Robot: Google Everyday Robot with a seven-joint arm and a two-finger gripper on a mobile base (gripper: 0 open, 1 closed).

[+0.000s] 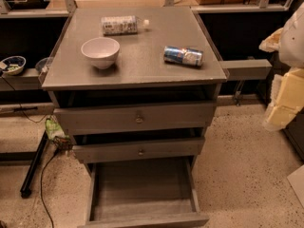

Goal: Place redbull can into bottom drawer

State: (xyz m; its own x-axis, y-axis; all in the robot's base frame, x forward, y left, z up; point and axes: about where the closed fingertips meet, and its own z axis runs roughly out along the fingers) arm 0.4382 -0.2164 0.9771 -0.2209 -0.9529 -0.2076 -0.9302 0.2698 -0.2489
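hanging at the right edge of the view, pale and blocky: gripper (285, 98), well apart from the cabinet (it is open).

item, can (183, 56): lying on its side on the cabinet top (142, 72), right half, near the right rim; nothing touches it.

item, bowl (100, 52): white, upright, left half of the top, well apart from the can.

item, bottle (121, 25): on its side at the back, cap pointing right.

item, bottom drawer (142, 186): pulled out, grey floor in plain view.

item, upper drawers (138, 118): two, standing slightly proud above it.

risks, as judged: a can on its side is apt to roll under a nudge, and the rim is close, so a glancing approach could send it off the top. a pinch across the round body may slip. on the way down, the upper drawer fronts overhang the rear of the bottom drawer; a descent too far back could snag can or arm there.
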